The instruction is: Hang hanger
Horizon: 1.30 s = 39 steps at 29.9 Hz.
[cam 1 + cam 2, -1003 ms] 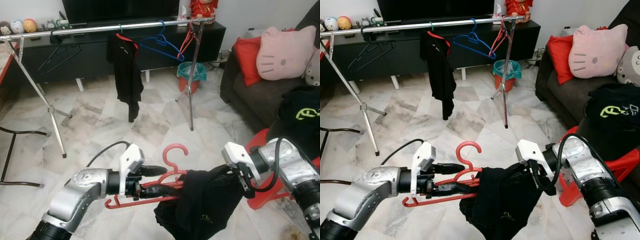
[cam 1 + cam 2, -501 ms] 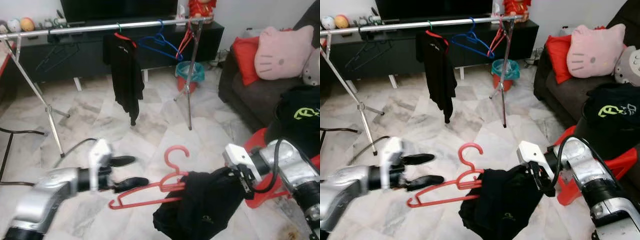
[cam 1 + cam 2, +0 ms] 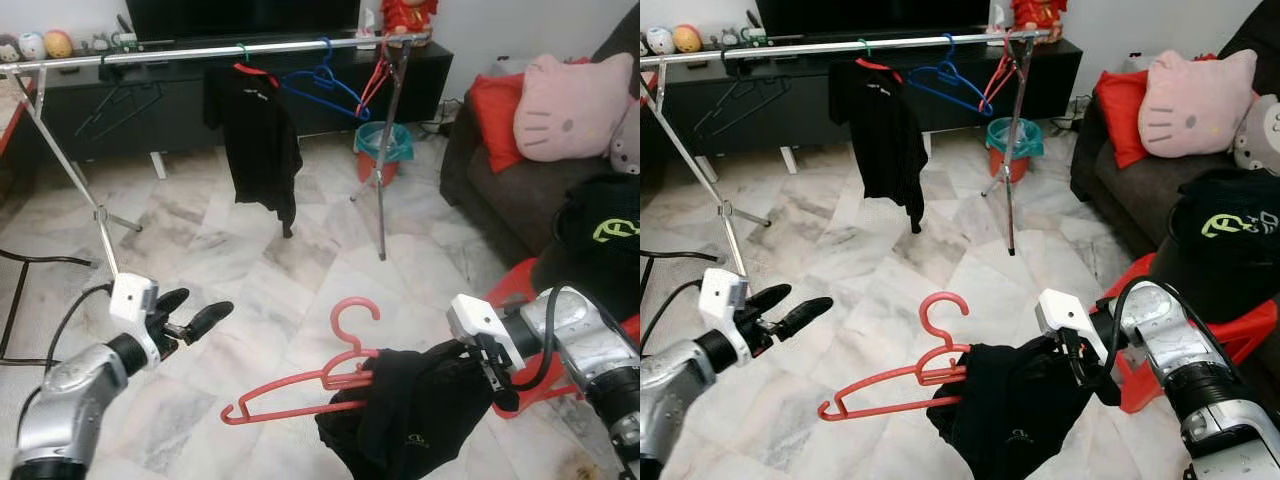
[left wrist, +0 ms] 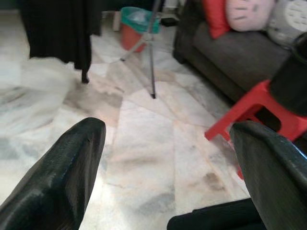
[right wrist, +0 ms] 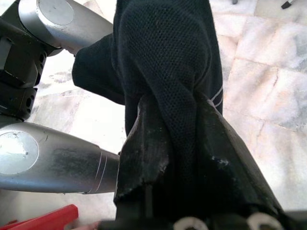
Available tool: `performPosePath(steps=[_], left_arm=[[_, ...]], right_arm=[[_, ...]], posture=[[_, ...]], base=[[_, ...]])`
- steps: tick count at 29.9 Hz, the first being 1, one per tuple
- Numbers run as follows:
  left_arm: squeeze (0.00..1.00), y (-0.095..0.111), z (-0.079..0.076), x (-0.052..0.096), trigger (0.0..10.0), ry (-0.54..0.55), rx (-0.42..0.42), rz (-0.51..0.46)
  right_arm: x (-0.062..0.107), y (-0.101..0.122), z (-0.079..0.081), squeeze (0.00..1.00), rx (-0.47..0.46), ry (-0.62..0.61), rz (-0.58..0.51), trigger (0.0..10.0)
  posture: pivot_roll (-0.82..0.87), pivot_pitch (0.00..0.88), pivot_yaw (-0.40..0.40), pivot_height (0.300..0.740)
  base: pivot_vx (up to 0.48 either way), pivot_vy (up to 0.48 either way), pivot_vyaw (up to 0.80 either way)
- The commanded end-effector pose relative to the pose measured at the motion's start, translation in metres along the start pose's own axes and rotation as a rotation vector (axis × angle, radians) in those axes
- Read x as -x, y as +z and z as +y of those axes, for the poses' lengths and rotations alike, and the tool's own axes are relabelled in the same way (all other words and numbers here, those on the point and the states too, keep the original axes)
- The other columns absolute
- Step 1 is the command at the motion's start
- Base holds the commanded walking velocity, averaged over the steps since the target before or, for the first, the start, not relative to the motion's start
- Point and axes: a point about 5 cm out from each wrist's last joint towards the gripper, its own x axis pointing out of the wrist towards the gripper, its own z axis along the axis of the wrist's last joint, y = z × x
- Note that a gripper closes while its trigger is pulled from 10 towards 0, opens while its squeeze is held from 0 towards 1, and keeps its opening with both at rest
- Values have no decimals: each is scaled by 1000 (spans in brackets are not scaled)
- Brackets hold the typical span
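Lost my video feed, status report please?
Left gripper open, empty, off to the side. Right gripper shut on black garment, red hanger dangling from it. Rack rail ahead, path open.

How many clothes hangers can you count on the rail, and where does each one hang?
4, perhaps more hidden: black hanger at the rail's left, one under the black shirt, blue hanger, red hanger rightmost.

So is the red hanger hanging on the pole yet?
No. The red hanger is off the rail, low with the black shirt in the right gripper.
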Motion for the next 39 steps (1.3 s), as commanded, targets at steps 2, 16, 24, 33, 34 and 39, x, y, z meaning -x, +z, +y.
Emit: performPosePath(steps=[2,16,24,33,34,39], left_arm=[[0,-24,-6,-1,10000,-9,-26,111],[0,-94,-13,6,10000,82,29,344],[0,-83,-34,-4,10000,-115,124,225],[0,-69,-43,-13,10000,-160,155,132],[0,-70,-44,-14,10000,-160,156,134],[0,-72,-44,-13,10000,-140,172,126]], right_arm=[[6,7,-2,0,30,-18,-24,0],[14,23,-15,0,63,-135,-122,0],[-11,12,-14,0,10,-151,-175,0],[-23,20,-20,0,-74,-187,-384,0],[-21,24,-20,0,-69,-172,-413,0],[-11,24,-21,0,-51,-187,-373,0]], posture=[[-62,54,-54,740],[-67,32,-46,740],[-57,19,-43,740],[-49,18,-42,740],[-49,23,-44,740],[-58,31,-51,740]], base=[[0,0,0],[0,0,0],[0,0,0],[0,0,0],[0,0,0],[0,0,0]])
